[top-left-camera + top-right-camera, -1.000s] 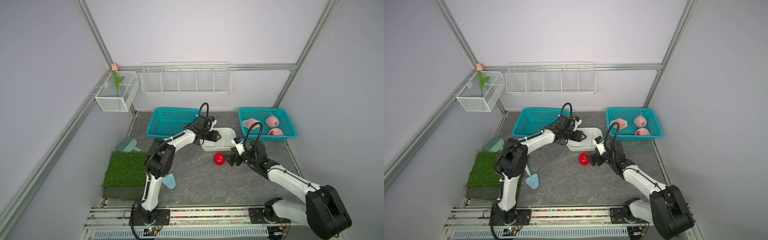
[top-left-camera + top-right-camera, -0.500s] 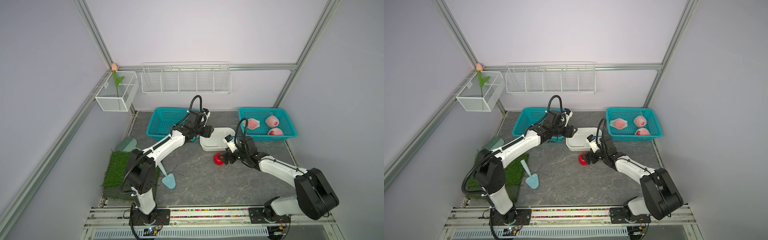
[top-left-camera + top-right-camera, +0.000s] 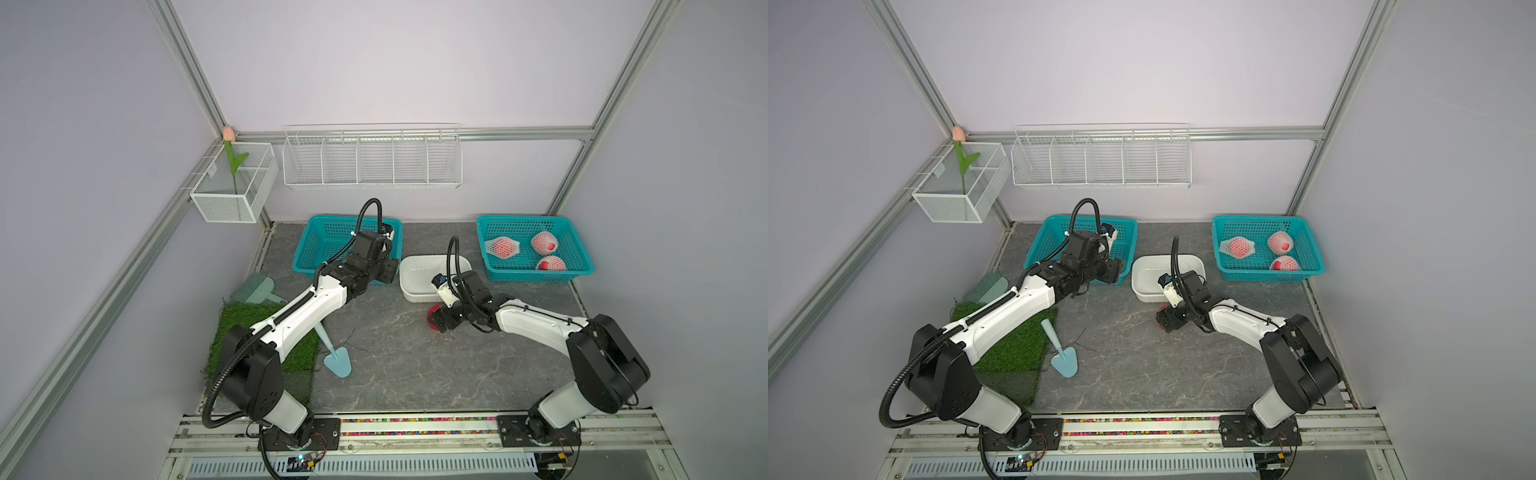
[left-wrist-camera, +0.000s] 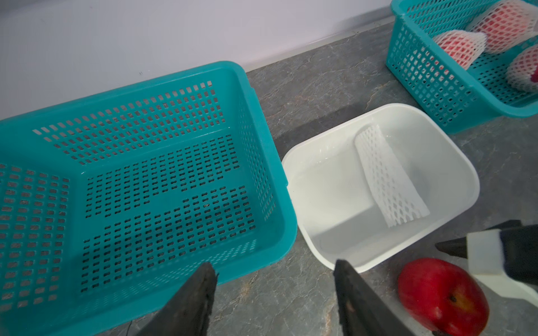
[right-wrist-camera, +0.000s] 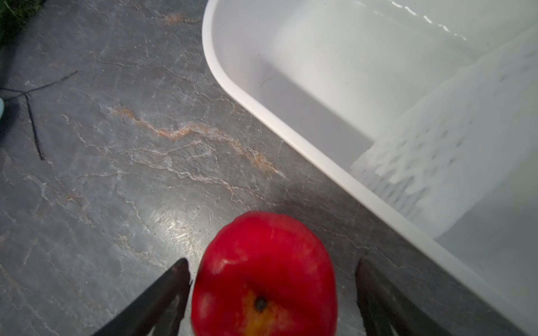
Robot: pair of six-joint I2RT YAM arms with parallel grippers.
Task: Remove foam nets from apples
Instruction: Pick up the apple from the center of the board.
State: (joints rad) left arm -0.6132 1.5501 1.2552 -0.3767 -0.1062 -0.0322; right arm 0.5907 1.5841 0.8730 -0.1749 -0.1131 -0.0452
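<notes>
A bare red apple [image 5: 262, 276] sits on the grey tabletop just in front of the white tub [image 4: 291, 163]. My right gripper [image 5: 273, 264] stands open astride it, with a gap showing beside each finger. In both top views the apple [image 3: 433, 319] is mostly hidden under that gripper [image 3: 440, 324]. One empty foam net [image 4: 390, 177] lies flat in the tub. My left gripper [image 4: 275, 272] is open and empty, raised between the tub and the empty left teal basket [image 4: 145, 174]. Three netted apples [image 3: 503, 247] [image 3: 544, 242] [image 3: 550, 263] rest in the right teal basket [image 3: 536, 276].
A green turf mat [image 3: 245, 328], a light blue trowel [image 3: 337, 361] and a pale green dustpan [image 3: 255, 289] lie at the left. White wire racks [image 3: 372, 160] hang on the back wall and a mesh box with a pink tulip [image 3: 232, 183] on the left wall.
My left gripper drew back leftward off the tub to the gap by the left basket, its jaws widening slightly. My right gripper slid left until its fingers straddle the red apple.
</notes>
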